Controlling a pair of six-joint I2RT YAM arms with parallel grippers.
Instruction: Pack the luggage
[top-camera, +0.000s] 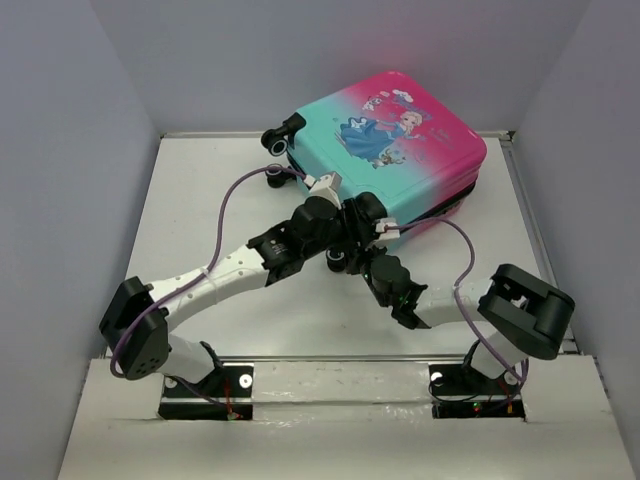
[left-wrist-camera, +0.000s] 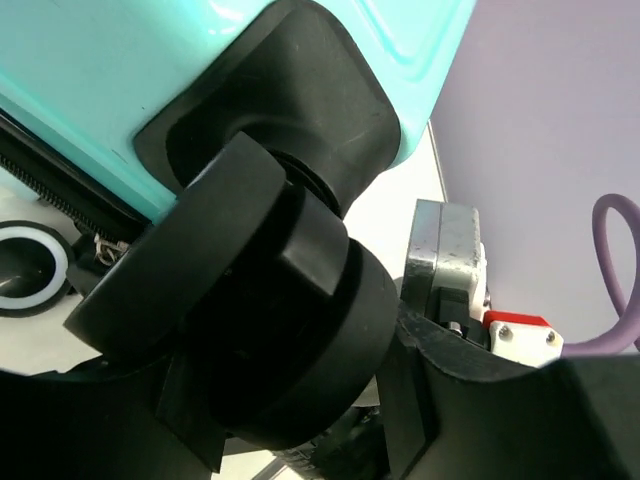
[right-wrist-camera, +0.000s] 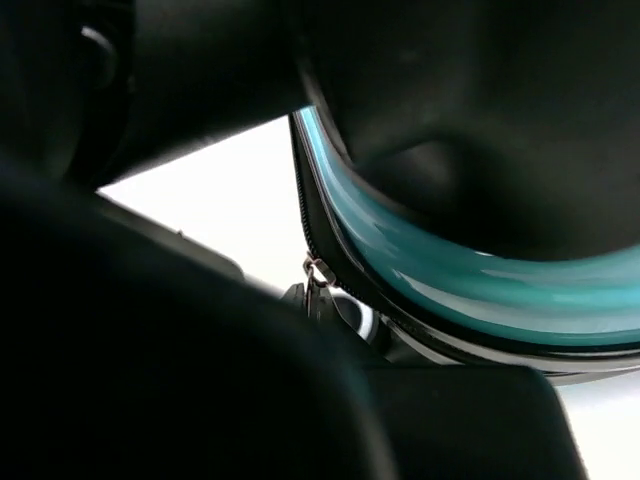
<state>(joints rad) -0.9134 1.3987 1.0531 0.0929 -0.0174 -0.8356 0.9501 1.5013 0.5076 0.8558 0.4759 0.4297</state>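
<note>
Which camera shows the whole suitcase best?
The top external view: nearly the whole luggage shows, princess picture up. The left wrist shows only a black wheel and teal corner; the right wrist, a teal edge and zipper.

luggage | pink-to-teal hard shell, princess print up | closed, lying flat | far table centre, black wheels toward left
</note>
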